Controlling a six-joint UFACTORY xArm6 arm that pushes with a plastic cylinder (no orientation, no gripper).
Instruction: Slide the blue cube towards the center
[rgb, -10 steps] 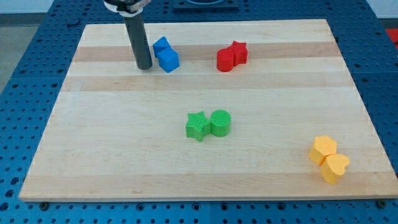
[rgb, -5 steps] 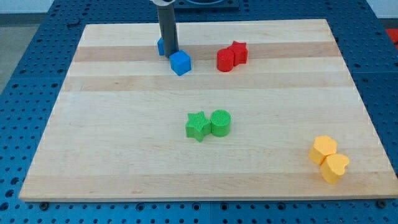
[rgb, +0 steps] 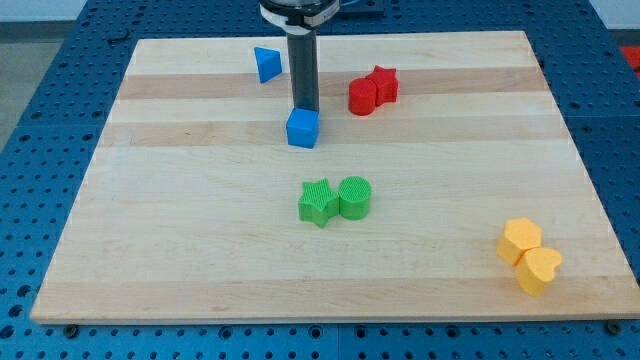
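Note:
The blue cube (rgb: 303, 128) sits on the wooden board (rgb: 180, 220), a little above and left of the board's middle. My tip (rgb: 305, 108) stands just above the cube, touching or almost touching its top edge in the view. A second blue block, triangular (rgb: 266, 64), lies apart at the view's upper left of the rod.
A red cylinder (rgb: 362, 97) and a red star (rgb: 383, 84) sit together to the right of my tip. A green star (rgb: 318, 202) and a green cylinder (rgb: 354, 197) lie below the blue cube. Two yellow blocks (rgb: 528, 254) sit at the bottom right.
My tip has moved right and down from the left of the two blue blocks. It has pushed the blue cube down and right, away from the other blue block.

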